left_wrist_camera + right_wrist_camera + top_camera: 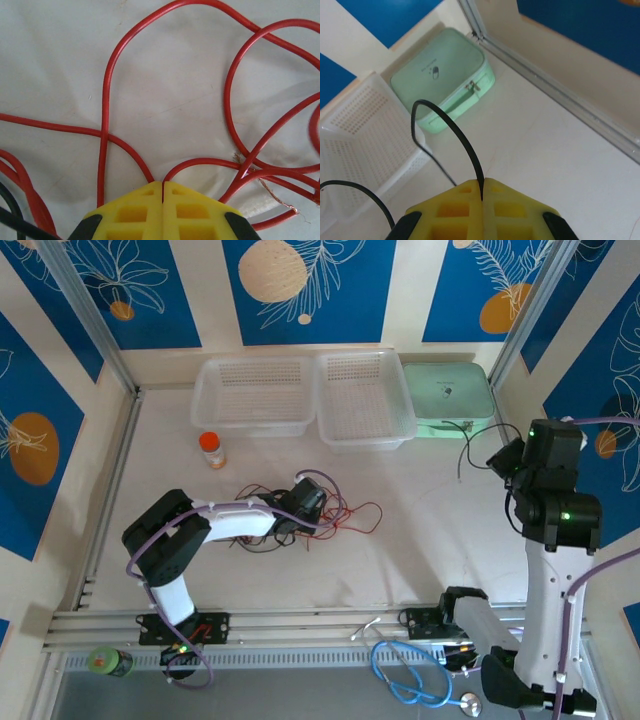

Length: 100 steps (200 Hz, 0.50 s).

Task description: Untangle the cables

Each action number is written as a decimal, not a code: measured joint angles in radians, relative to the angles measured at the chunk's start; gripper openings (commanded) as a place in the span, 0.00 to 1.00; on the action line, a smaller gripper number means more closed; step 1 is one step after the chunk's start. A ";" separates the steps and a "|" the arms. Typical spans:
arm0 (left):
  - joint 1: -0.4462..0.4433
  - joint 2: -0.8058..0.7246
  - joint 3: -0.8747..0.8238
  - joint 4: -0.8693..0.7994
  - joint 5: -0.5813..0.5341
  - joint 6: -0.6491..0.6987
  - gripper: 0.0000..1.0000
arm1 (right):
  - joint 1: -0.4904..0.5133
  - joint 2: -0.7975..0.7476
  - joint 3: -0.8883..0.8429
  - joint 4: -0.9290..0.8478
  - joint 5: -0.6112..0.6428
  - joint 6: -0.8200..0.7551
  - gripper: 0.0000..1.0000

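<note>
The cables (335, 518) lie as a loose tangle of thin red and black wires in the middle of the table. My left gripper (305, 502) is down in the middle of the tangle. Seen from the left wrist, its yellow jaws (163, 184) are shut on a red cable (106, 100) whose loops spread over the white surface. My right gripper (505, 460) is raised at the right, near the mint case. From the right wrist, it (483, 182) is shut on a black cable (455, 130) that arches up and away from it.
Two white perforated baskets (205, 400) (405, 415) and a mint green case (450, 400) line the back. An orange-capped bottle (211, 450) stands left of the tangle. A light blue stethoscope and a green bottle (105, 662) lie at the near edge.
</note>
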<state>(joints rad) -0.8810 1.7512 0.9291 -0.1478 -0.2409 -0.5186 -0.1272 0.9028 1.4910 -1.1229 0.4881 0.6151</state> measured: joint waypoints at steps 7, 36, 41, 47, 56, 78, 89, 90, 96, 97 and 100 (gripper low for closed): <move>0.000 0.000 0.000 0.000 0.000 0.000 0.00 | -0.006 -0.003 0.011 0.000 0.001 -0.006 0.00; 0.000 0.000 0.000 0.000 0.001 0.000 0.00 | -0.017 -0.007 0.034 -0.001 -0.027 -0.023 0.00; 0.000 0.000 0.000 0.000 0.002 0.001 0.00 | -0.017 -0.007 0.034 -0.001 -0.042 -0.026 0.00; 0.000 0.000 0.002 -0.002 0.003 0.003 0.01 | -0.017 -0.004 0.034 -0.002 -0.064 -0.031 0.00; 0.000 0.000 0.009 -0.011 0.005 0.010 0.08 | -0.017 0.002 0.035 -0.001 -0.102 -0.040 0.00; -0.005 -0.001 0.050 -0.065 0.032 0.044 0.24 | -0.015 0.031 0.035 0.002 -0.222 -0.063 0.00; -0.009 -0.009 0.084 -0.091 0.043 0.077 0.34 | -0.003 0.047 0.035 0.011 -0.280 -0.076 0.00; -0.010 -0.009 0.089 -0.095 0.047 0.073 0.35 | -0.002 0.048 0.035 0.011 -0.283 -0.077 0.00; -0.012 -0.018 0.113 -0.107 0.050 0.092 0.41 | 0.010 0.058 0.035 0.016 -0.309 -0.084 0.00; -0.012 -0.019 0.118 -0.109 0.051 0.089 0.42 | 0.012 0.060 0.035 0.017 -0.311 -0.085 0.00; -0.013 -0.025 0.130 -0.112 0.053 0.098 0.44 | 0.019 0.064 0.035 0.019 -0.321 -0.086 0.00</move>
<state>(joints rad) -0.8940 1.7260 1.0588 -0.2600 -0.1883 -0.4202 -0.1085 0.9668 1.5261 -1.1038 0.1669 0.5289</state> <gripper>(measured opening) 0.336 0.049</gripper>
